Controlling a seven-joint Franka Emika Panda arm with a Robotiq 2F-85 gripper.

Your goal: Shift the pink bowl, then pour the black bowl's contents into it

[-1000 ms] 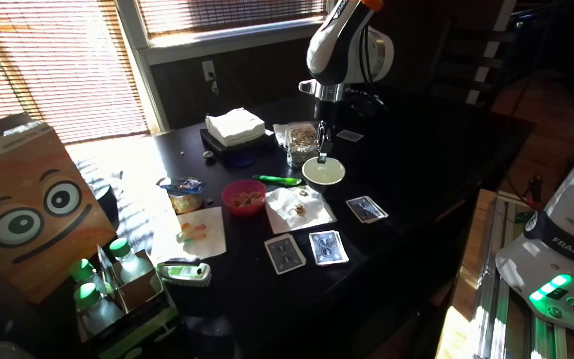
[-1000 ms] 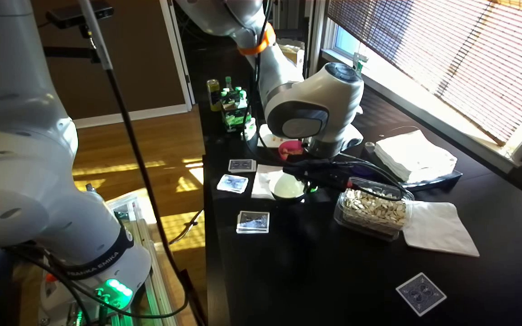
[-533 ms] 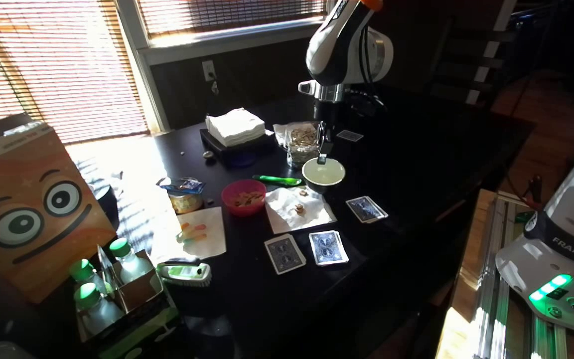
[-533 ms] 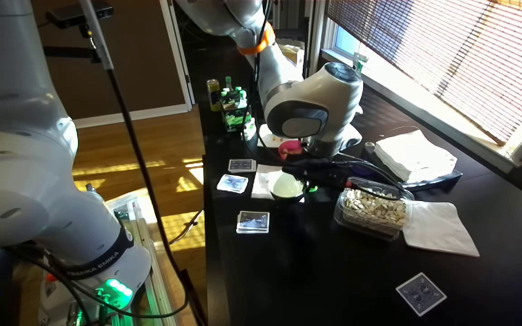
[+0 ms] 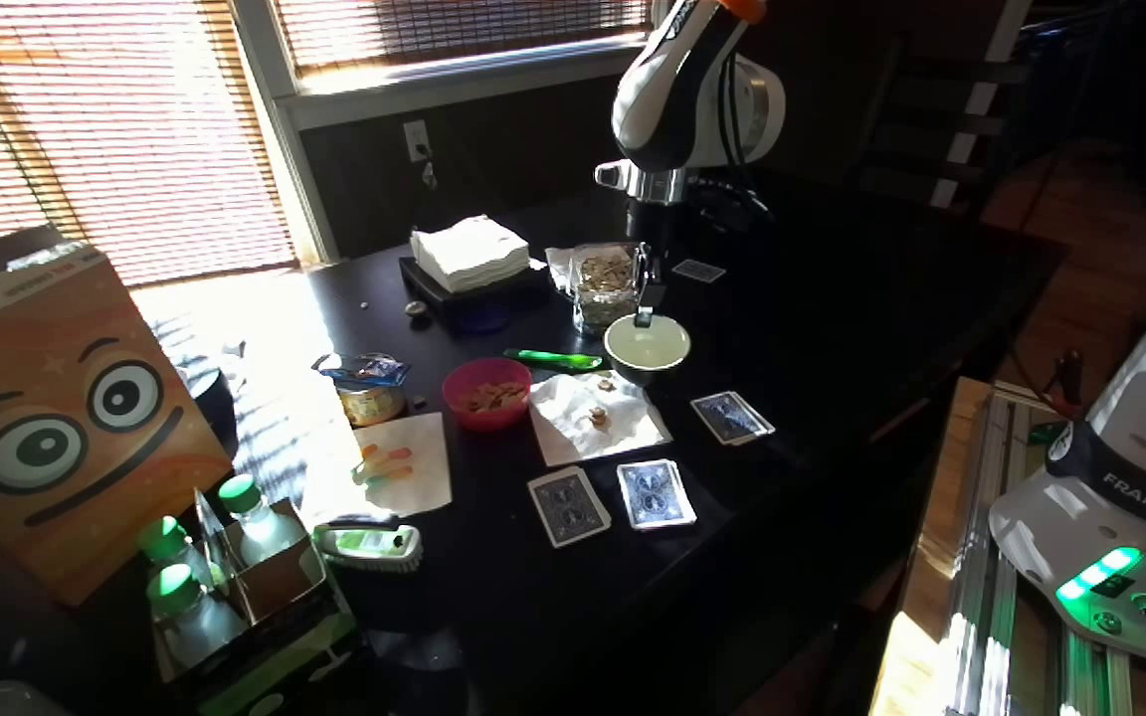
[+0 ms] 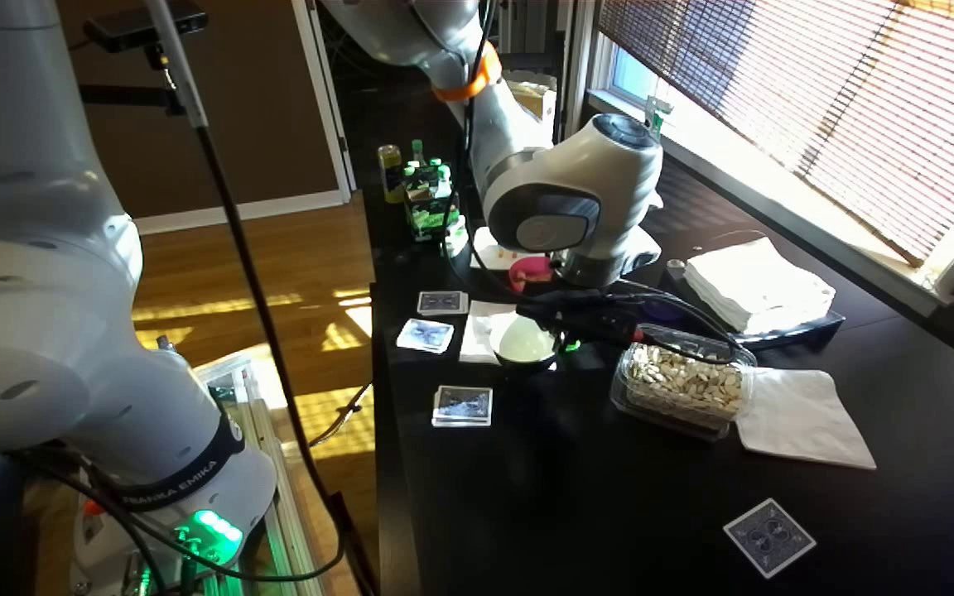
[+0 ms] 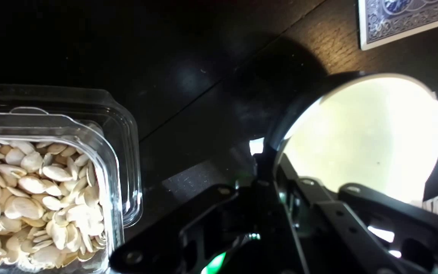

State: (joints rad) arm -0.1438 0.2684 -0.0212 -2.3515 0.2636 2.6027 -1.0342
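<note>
The gripper (image 7: 276,163) pinches the black bowl (image 5: 649,348), near-bare inside, toward the robot-side edge of the table (image 6: 593,513). Farther in, the pink bowl (image 5: 478,419) holds tan pieces (image 5: 495,396): shift and pour seem done, release remains.

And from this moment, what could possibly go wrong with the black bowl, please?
The jaws hold the black bowl by one side of its rim, so it may tilt or slip. The clear seed container stands close to the jaws; a sideways move might knock it. The white napkin lies near the bowl, which could drag it.
</note>
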